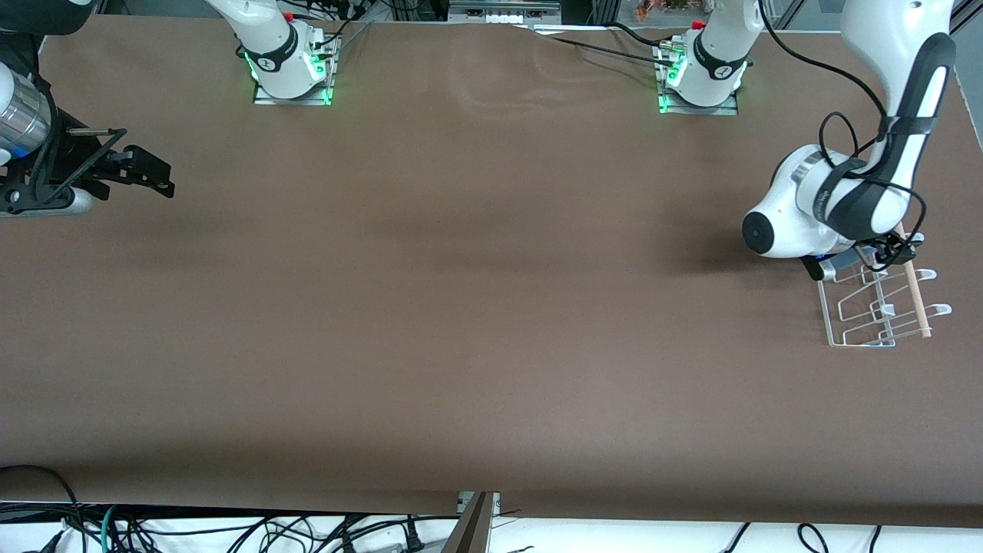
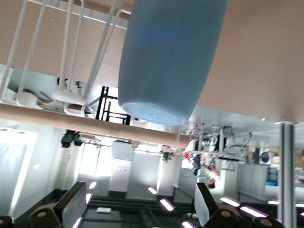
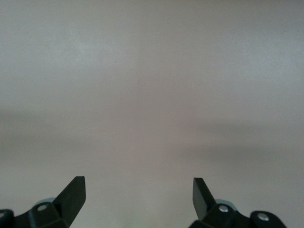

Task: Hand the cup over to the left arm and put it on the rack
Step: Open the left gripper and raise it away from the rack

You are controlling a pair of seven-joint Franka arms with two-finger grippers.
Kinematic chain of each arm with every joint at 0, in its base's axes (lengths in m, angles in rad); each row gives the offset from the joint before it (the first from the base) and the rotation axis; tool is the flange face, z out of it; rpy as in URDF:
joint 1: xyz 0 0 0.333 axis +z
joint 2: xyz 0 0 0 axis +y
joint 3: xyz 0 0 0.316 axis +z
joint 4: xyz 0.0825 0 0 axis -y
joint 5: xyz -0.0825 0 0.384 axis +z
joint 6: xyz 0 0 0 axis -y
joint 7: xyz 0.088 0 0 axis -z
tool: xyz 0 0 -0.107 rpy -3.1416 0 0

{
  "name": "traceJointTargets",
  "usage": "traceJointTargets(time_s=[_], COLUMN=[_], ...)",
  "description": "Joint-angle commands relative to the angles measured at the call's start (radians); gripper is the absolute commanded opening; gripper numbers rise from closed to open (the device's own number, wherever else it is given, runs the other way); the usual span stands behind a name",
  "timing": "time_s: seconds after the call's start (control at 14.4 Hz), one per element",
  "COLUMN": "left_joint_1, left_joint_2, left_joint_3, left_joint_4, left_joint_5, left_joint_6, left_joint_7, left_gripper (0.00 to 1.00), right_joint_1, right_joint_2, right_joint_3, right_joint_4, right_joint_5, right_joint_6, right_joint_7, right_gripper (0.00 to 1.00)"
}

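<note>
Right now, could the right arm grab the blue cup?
Probably not. The right pincer waits, open, at the right arm's end of the table, while the cup is at the rack at the left arm's end, with the left pincer open beside it.

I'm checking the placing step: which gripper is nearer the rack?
Left. The left gripper is right at the rack, cup beside it; the right gripper waits at the right arm's end of the table.

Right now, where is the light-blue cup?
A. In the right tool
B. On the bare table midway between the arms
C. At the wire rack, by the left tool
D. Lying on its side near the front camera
C: the left wrist view shows the cup against the rack, above the left tool, whose fingers stand apart from it.
</note>
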Motion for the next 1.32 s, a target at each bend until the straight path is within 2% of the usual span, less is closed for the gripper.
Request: traceJointTargets(time_s=[0.0, 0.21, 0.35, 0.49, 0.63, 0.7, 0.9, 1.04, 1.11, 1.18, 1.25], left_joint_1=[0.006, -0.004, -0.004, -0.004, -0.004, -0.007, -0.017, -0.062, -0.094, -0.123, -0.167], left_joint_2=[-0.026, -0.026, -0.026, -0.027, -0.024, -0.02, -0.036, -0.114, -0.127, -0.171, -0.226], left_joint_3=[-0.006, -0.006, -0.006, -0.008, -0.006, -0.008, -0.061, -0.075, -0.052, 0.027, 0.1], left_joint_4=[0.153, 0.353, 0.479, 0.575, 0.705, 0.748, 0.79, 0.767, 0.741, 0.682, 0.581], left_joint_5=[-0.215, -0.467, -0.644, -0.766, -0.936, -0.979, -1.056, -1.098, -1.116, -1.139, -1.145], left_joint_6=[-0.088, -0.214, -0.239, -0.27, -0.284, -0.284, -0.281, -0.195, -0.17, -0.097, 0.033], left_joint_7=[0.018, 0.004, -0.007, -0.02, -0.074, -0.118, -0.285, -0.344, -0.349, -0.355, -0.355], left_gripper=[1.0, 1.0, 1.0, 1.0, 1.0, 1.0, 1.0, 1.0, 1.0, 1.0, 1.0], right_joint_1=[0.005, 0.005, 0.005, 0.005, 0.005, 0.005, 0.005, 0.005, 0.005, 0.005, 0.005], right_joint_2=[0.007, 0.008, 0.008, 0.007, 0.008, 0.007, 0.008, 0.008, 0.007, 0.007, 0.007], right_joint_3=[-0.003, -0.003, -0.003, -0.003, -0.003, -0.003, -0.003, -0.003, -0.003, -0.003, -0.003], right_joint_4=[0.019, 0.019, 0.021, 0.021, 0.021, 0.021, 0.021, 0.021, 0.021, 0.021, 0.021], right_joint_5=[-0.004, -0.004, -0.004, -0.004, -0.004, -0.004, -0.002, -0.002, -0.002, -0.002, -0.002], right_joint_6=[-0.001, -0.001, -0.002, -0.001, -0.002, -0.002, -0.002, -0.001, -0.001, -0.001, -0.001], right_joint_7=[-0.018, -0.018, -0.018, -0.019, -0.018, -0.018, -0.018, -0.019, -0.019, -0.019, -0.019], right_gripper=[1.0, 1.0, 1.0, 1.0, 1.0, 1.0, 1.0, 1.0, 1.0, 1.0, 1.0])
